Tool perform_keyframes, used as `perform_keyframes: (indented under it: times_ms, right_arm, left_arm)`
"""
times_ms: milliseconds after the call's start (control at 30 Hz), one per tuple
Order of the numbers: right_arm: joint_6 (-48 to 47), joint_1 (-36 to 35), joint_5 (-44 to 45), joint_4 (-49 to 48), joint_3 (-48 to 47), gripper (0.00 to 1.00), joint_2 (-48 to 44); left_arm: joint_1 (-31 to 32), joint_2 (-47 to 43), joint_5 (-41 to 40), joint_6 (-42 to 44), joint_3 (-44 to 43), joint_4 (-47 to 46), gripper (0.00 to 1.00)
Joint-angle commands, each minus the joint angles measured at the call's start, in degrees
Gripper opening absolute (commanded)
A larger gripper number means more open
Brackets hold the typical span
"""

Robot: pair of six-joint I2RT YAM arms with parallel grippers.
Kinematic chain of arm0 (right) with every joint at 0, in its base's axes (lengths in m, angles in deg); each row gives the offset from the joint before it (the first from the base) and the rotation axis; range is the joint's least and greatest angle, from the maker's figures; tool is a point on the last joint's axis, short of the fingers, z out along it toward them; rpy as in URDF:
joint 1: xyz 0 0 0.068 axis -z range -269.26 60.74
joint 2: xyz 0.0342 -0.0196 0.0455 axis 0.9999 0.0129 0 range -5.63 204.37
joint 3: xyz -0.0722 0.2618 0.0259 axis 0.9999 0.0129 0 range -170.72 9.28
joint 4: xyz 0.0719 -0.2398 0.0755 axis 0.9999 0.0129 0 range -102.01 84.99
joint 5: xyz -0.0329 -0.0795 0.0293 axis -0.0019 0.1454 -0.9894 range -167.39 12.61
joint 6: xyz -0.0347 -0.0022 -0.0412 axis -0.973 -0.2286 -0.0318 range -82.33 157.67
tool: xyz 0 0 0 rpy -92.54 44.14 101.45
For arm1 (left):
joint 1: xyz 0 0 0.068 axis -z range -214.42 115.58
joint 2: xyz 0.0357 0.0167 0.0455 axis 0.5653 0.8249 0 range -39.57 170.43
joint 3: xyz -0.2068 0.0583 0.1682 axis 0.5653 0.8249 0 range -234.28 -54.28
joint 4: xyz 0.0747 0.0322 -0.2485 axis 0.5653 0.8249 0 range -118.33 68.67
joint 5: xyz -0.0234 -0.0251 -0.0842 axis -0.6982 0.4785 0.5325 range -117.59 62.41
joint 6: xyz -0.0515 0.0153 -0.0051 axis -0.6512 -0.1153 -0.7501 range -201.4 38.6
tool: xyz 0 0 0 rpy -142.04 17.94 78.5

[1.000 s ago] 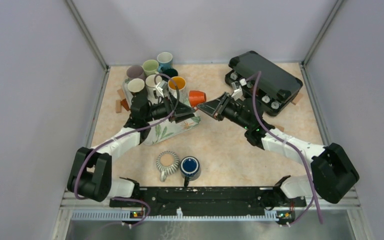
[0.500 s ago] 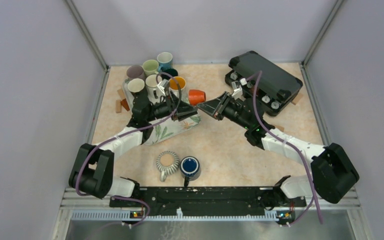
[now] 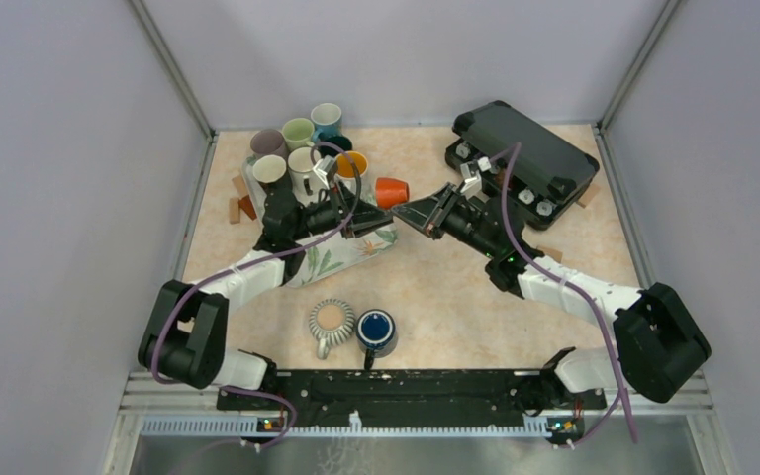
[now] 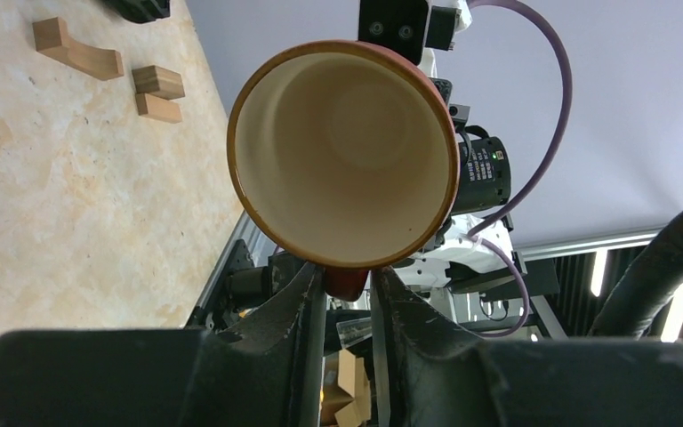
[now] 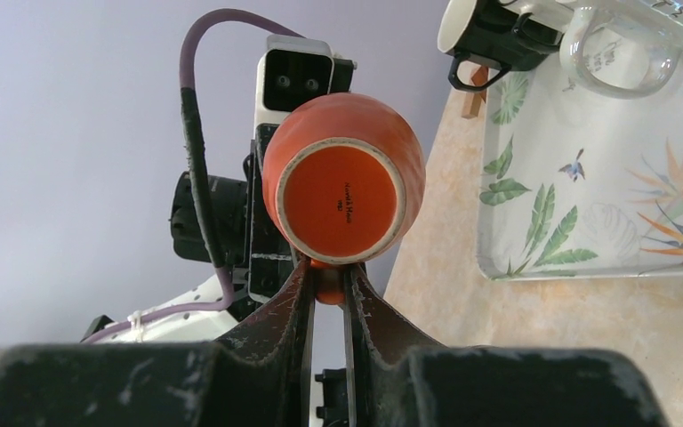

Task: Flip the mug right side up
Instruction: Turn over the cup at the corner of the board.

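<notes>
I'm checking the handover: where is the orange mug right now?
In the top view the orange mug is held sideways mid-table, just right of the mugs on the floral tray, its handle pinched by the left pincer and right pincer.

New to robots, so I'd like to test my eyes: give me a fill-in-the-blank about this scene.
The left end effector and right end effector both pinch the mug by its ____.
The mug's outside is ____.
The tray lies under the ____ arm.
Missing: handle, orange, left.
</notes>
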Motion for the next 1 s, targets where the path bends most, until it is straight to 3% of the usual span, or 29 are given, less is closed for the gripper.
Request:
perform_keyframes:
  times_ms: [0, 300, 533, 667, 967]
  right_arm:
    - [0.1, 0.1, -1.1, -5.2, 0.0, 0.0, 0.3]
    - [-0.3, -0.6, -0.9, -4.9, 0.2, 0.0, 0.4]
    - [-1.9, -0.9, 0.0, -2.8, 0.3, 0.0, -0.4]
    - [-2.9, -1.0, 0.4, -1.8, 0.3, 0.0, -0.6]
    - [-5.3, -1.3, 1.7, 1.4, 0.3, 0.37, -1.6]
  left_arm:
    - [0.2, 0.5, -1.9, -1.0, -0.3, -6.0, 0.28]
    - [0.5, 0.3, -2.8, -0.3, -0.2, -6.9, 0.12]
    - [0.5, -1.8, -4.6, 4.9, -0.7, -2.3, 0.0]
    - [0.6, -3.4, -5.7, 8.6, -1.5, 1.4, 0.0]
    - [0.6, -6.5, -8.9, 17.5, -4.0, 12.3, 0.0]
